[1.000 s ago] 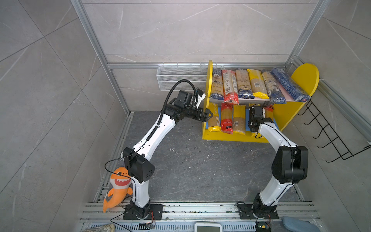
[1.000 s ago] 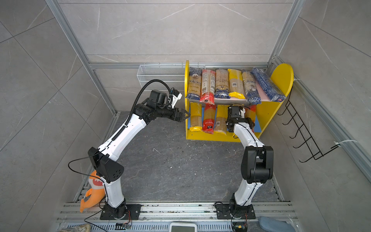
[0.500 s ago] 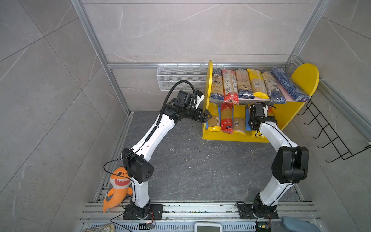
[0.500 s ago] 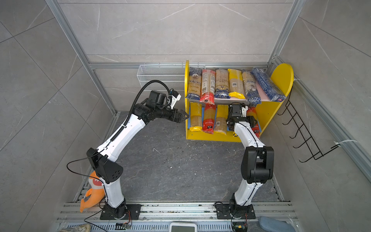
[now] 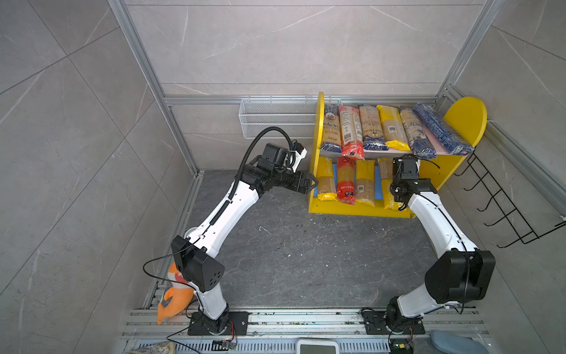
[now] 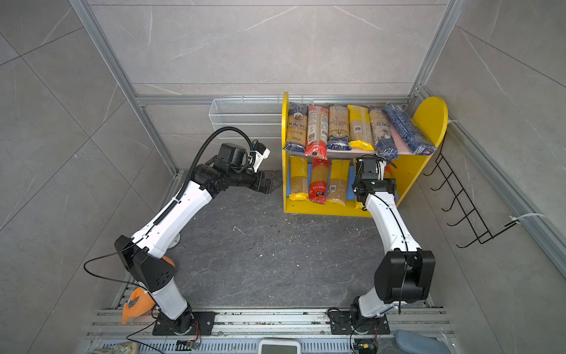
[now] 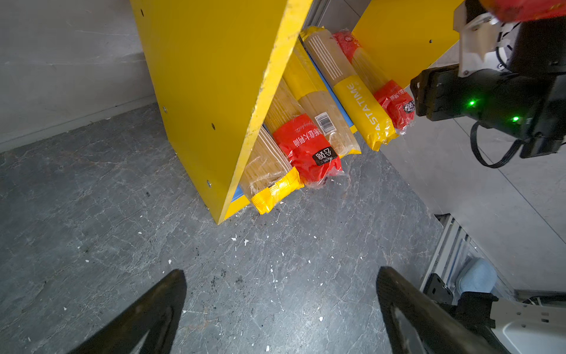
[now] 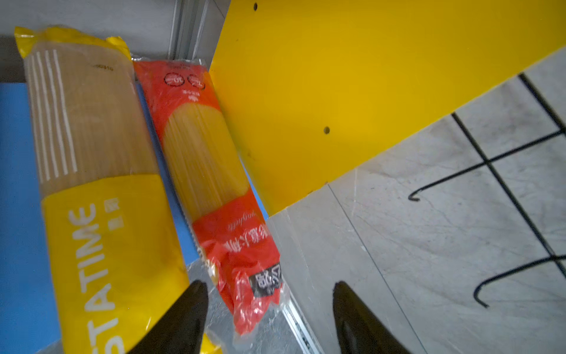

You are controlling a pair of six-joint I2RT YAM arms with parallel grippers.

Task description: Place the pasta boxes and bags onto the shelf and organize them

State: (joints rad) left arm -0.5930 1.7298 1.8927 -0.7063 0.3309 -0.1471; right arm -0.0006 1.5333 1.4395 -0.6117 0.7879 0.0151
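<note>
Shelf sits at 1 o'clock in both top views, packs on both levels. Right gripper is hidden behind its own arm there (annoying). The wrist cam shows its jaws apart, either side of the red pack lying on the blue board. Left gripper is spread and empty at the shelf's 9 o'clock.

six pasta packs lay side by side on the yellow shelf's pink upper board, five more on its blue lower board.
</note>
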